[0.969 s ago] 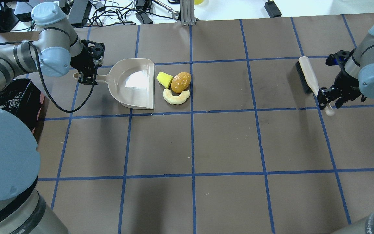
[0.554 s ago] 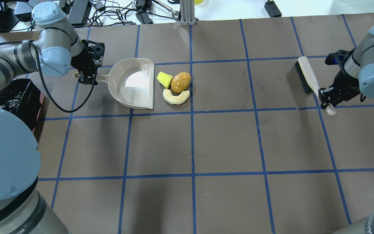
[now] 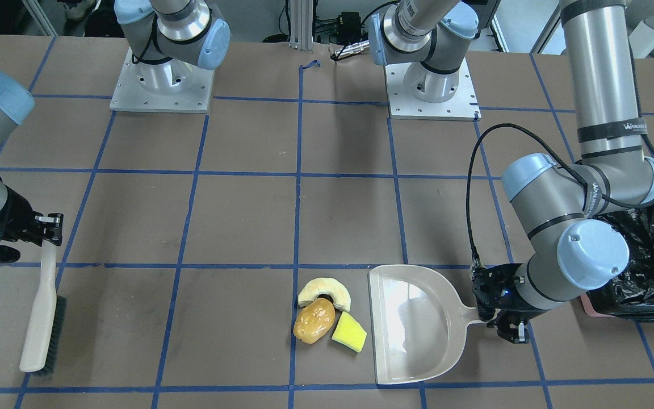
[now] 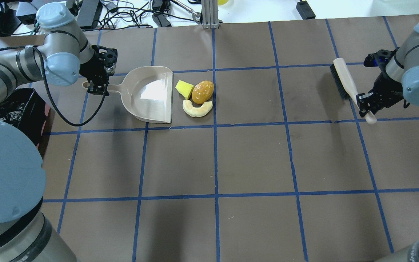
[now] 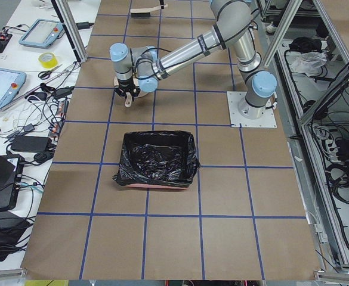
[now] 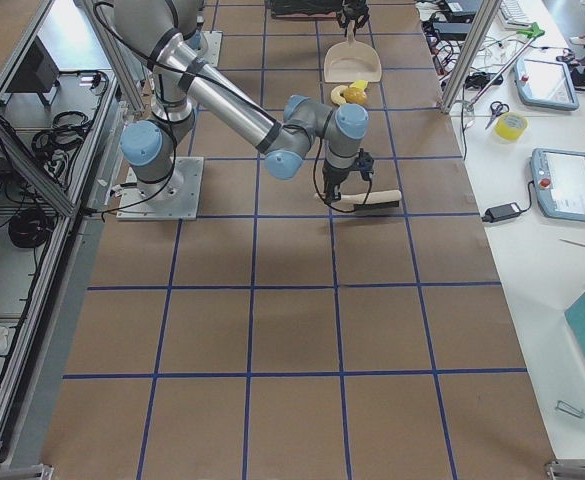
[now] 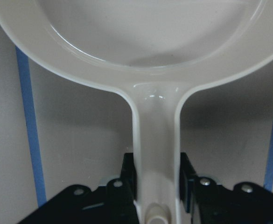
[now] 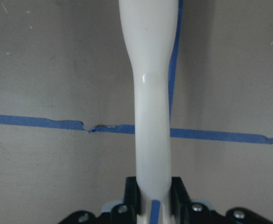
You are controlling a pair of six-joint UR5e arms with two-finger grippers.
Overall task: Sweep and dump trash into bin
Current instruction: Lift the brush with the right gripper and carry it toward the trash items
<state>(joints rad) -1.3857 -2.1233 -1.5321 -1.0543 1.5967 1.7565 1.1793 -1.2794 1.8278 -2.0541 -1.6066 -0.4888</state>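
Three trash pieces lie together on the table: a cream half-ring (image 4: 197, 108), a golden-brown lump (image 4: 202, 92) and a yellow wedge (image 4: 184, 89), just off the open lip of the beige dustpan (image 4: 151, 94). My left gripper (image 4: 98, 86) is shut on the dustpan handle (image 7: 156, 154). Far to the right, my right gripper (image 4: 365, 105) is shut on the handle (image 8: 151, 116) of a cream brush (image 4: 344, 83) with black bristles. The bin (image 5: 157, 158), lined with a black bag, stands at the table's left end, behind my left arm.
Blue tape lines grid the brown table (image 4: 253, 160). Cables and boxes (image 4: 129, 12) crowd the far edge, with a metal post (image 4: 209, 14) at its middle. The arm bases (image 3: 161, 79) stand on the robot's side.
My right gripper has carried the brush slightly up and away from the table's near side, and the brush has tilted a little. The dustpan, trash and left gripper have stayed put.
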